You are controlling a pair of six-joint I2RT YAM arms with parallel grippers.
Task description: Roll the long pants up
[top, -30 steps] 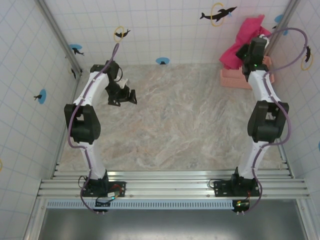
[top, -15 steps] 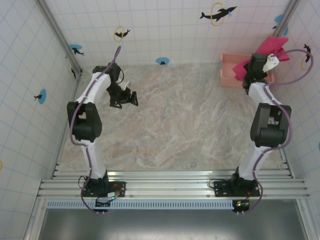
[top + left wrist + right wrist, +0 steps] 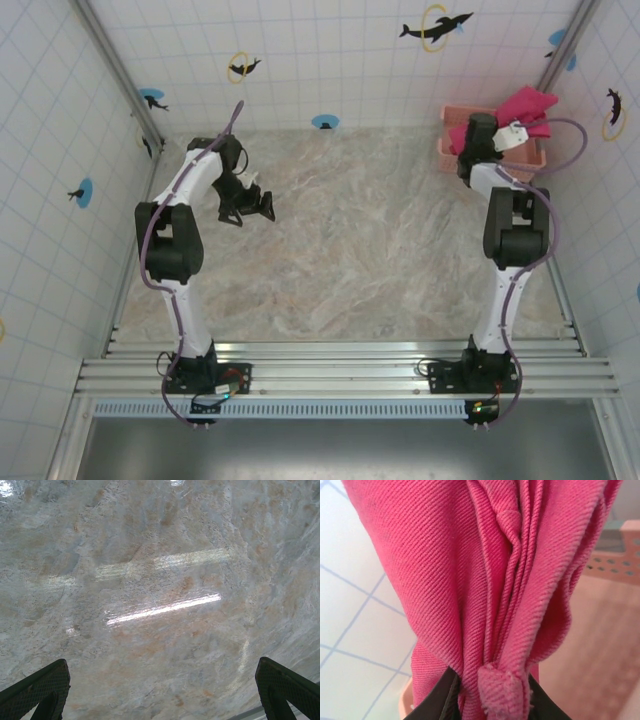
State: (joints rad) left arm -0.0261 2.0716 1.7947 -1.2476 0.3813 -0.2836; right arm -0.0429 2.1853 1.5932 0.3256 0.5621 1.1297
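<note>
The long pants (image 3: 485, 580) are magenta-red twill, and a thick bunch of them is pinched between my right gripper's (image 3: 490, 695) dark fingers (image 3: 440, 700). From above, the long pants (image 3: 527, 103) hang in a crumpled mass over the back right corner, with my right gripper (image 3: 508, 130) shut on them just above the basket. My left gripper (image 3: 256, 204) hovers over the bare marble at the back left, far from the cloth. Its jaws stand wide open, with nothing between the fingertips (image 3: 35, 687).
A pale pink slotted basket (image 3: 490, 155) stands against the back wall at the right, under the cloth; its rim (image 3: 615, 555) shows behind the pants. Tiled walls close the back and both sides. The marble tabletop (image 3: 370, 230) stretches between the arms.
The right arm has come down and swung the pants around above the basket; the cloth now hangs lower and more bunched. The left arm has barely shifted.
</note>
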